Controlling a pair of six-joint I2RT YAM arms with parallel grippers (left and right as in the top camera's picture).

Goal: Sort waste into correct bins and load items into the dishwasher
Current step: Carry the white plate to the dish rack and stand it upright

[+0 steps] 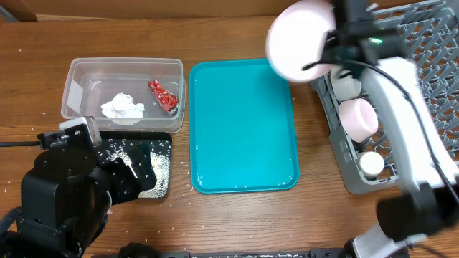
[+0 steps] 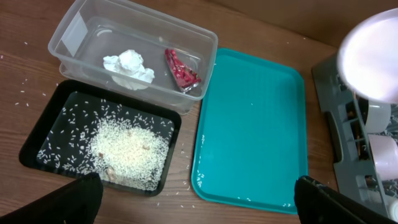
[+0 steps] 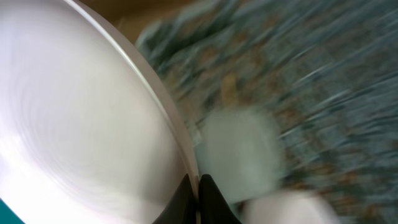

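Near the latticed grey rack (image 1: 437,72), right tool (image 3: 198,186) pinches the smooth round plate (image 1: 300,39); left tool (image 2: 199,208) gapes.

Teal tray (image 1: 244,129) lying flat, mid wooden table (image 1: 237,222).

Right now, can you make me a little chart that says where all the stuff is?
Plate: round pale plate, held over the edge of the dish rack
Right jaws: shut on the plate's rim
Left jaws: open, holding nothing
Clear tub: tissue wad and red wrapper inside
Black tray: pile of rice inside
Teal tray: only a few stray grains
Dish rack: pink bowl already in it
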